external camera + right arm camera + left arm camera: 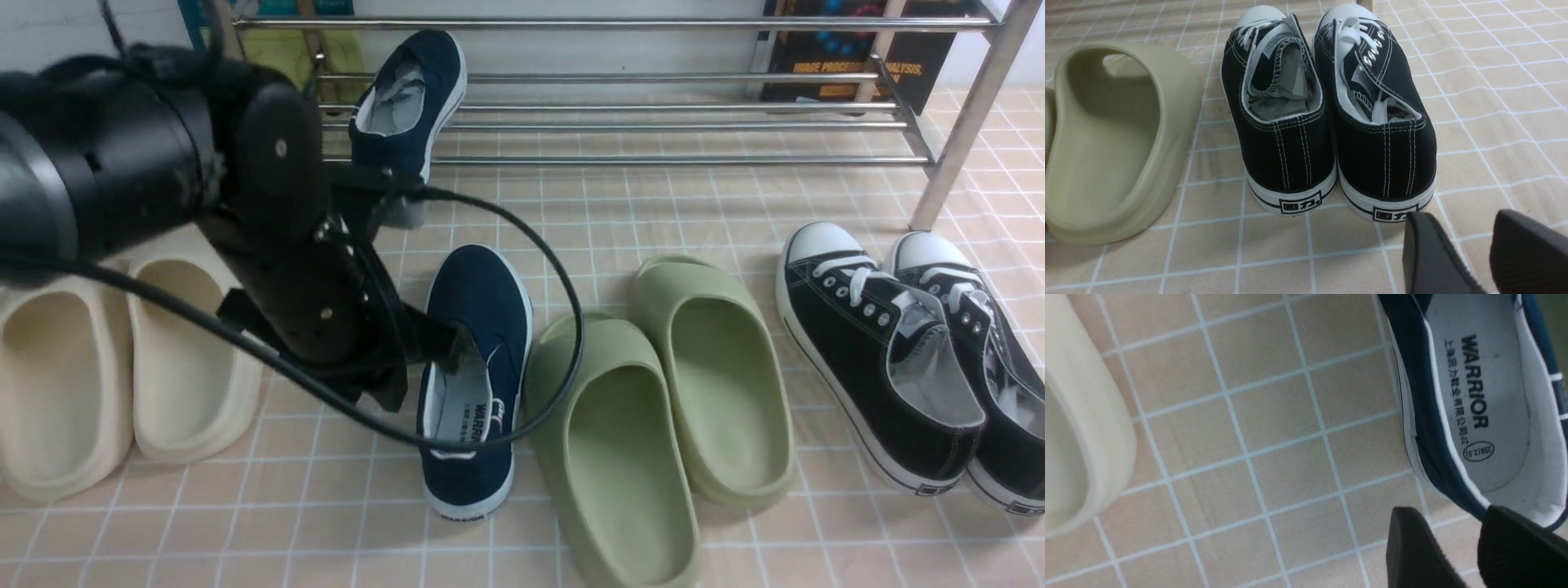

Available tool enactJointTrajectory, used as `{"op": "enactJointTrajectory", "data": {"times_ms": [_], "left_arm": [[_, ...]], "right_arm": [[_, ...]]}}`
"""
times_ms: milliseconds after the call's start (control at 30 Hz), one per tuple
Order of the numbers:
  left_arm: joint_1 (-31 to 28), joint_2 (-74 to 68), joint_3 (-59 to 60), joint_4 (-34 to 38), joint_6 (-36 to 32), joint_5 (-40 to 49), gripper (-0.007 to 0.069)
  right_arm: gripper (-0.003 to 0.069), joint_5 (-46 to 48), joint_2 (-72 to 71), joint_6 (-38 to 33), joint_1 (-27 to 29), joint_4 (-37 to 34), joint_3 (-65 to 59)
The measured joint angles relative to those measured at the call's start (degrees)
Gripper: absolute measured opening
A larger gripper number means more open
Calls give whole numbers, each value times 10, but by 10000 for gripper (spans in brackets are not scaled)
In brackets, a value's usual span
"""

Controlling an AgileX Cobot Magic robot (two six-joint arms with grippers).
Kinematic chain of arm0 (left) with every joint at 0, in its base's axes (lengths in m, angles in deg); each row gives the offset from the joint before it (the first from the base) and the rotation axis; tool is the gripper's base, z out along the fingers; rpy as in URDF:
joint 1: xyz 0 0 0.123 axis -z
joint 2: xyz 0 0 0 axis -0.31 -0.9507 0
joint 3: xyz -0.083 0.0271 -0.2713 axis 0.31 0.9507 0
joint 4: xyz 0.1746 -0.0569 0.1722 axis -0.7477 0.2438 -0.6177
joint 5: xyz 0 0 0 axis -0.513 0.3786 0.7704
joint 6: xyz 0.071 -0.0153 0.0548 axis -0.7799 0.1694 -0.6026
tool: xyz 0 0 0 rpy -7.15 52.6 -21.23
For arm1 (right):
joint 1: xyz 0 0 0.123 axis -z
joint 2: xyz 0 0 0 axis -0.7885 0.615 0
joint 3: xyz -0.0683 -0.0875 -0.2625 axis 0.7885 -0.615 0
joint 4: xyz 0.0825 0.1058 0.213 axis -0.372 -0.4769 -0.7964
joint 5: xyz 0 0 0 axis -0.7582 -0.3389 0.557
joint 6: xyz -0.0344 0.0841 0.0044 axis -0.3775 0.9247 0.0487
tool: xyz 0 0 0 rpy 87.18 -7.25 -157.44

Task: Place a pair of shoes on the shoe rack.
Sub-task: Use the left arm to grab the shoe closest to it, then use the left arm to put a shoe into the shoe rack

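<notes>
- My left gripper (453, 347) (1453, 526) is unclenched and grips nothing. Its fingers (1412, 547) are spread with tile showing between them, at the heel-side rim of the near shoe (482, 327) (1486, 396).
- The near shoe lies flat on the floor (653, 220), toe toward the rack (653, 126).
- A wide strip of tile separates the near shoe from the cream slides (122, 359) on its left. The green slides (678, 408) sit just beside it on the right, so there is little room on that side.
- My arm's cable (563, 310) loops across the near shoe and the nearest green slide.
- The far shoe (412, 102) is on the rack's left end. It is tilted, with its toe up toward the back bars and its heel low at the front bar.
- To the right of the far shoe the bars run bare as far as the leg (971, 122), and open tile lies between the floor shoes and the rack.
- The black sneakers (898, 359) (1327, 122) stand side by side and touching, near that leg.
- My right gripper (1461, 232) is released, fingers apart over bare tile, just behind the sneakers' heels. The front view does not show it.
</notes>
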Motion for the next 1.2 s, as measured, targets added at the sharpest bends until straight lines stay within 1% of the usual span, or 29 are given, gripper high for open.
{"op": "enactJointTrajectory", "data": {"times_ms": [67, 200, 300, 400, 433, 500, 600, 633, 667, 767, 833, 867, 933, 1033, 1200], "left_arm": [[4, -5, 17, 9, 1, -19, 298], [5, -26, 30, 28, 12, -76, 397], [5, -54, 30, 31, 28, -112, 451], [5, -79, 30, 36, 29, -120, 449], [5, -93, 30, 42, 29, -121, 428], [5, -112, 30, 46, 23, -116, 337], [5, -108, 27, 51, 15, -111, 146], [5, -104, 23, 49, 12, -105, 91], [4, -96, 15, 44, 9, -96, 57], [3, -72, -23, 29, 1, -65, 32], [-2, -62, -59, 29, -4, -52, 30], [-9, -59, -95, 33, -7, -48, 30], [-16, -59, -121, 39, -10, -47, 30], [-52, -78, -204, 60, -17, -40, 30], [-93, -141, -276, 89, -30, -19, 30]], "right_arm": [[239, 0, 0, 0, 0, 0, 0], [239, 0, 0, 0, 0, 0, 0], [239, 0, 0, 0, 0, 0, 0], [239, 0, 0, 0, 0, 0, 0], [239, 0, 0, 0, 0, 0, 0], [239, 0, 0, 0, 0, 0, 0], [239, 0, 0, 0, 0, 0, 0], [239, 0, 0, 0, 0, 0, 0], [239, 0, 0, 0, 0, 0, 0], [239, 0, 0, 0, 0, 0, 0], [239, 0, 0, 0, 0, 0, 0], [239, 0, 0, 0, 0, 0, 0], [239, 0, 0, 0, 0, 0, 0], [239, 0, 0, 0, 0, 0, 0], [239, 0, 0, 0, 0, 0, 0]]}}
